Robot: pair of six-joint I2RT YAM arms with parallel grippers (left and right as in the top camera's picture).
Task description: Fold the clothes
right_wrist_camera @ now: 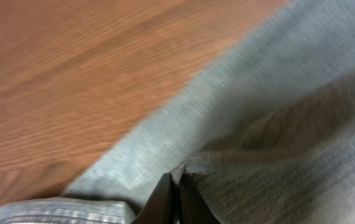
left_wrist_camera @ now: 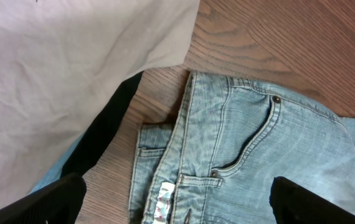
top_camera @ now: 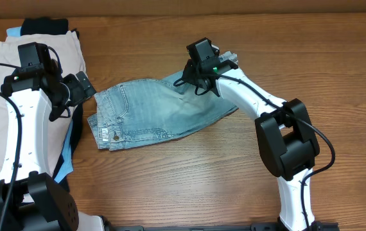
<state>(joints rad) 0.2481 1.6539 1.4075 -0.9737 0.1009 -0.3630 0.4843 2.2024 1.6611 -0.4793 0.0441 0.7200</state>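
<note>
The shorts (top_camera: 160,112) lie flat mid-table (top_camera: 189,192), waistband towards the left arm; the right gripper (right_wrist_camera: 177,198) sits at their far right edge with its fingers (right_wrist_camera: 162,202) pressed together on a puckered ridge of denim, while the left gripper (top_camera: 80,90) hangs with fingers wide apart just beside the waistband end, touching nothing. A small white label (left_wrist_camera: 164,200) shows inside the waistband, its writing too small to read; a rivet and a curved front pocket (left_wrist_camera: 252,146) lie nearby. Left of the shorts is a pile: beige cloth (left_wrist_camera: 59,68) on top, black fabric (left_wrist_camera: 106,134) beneath it, the beige corner near the waistband.
</note>
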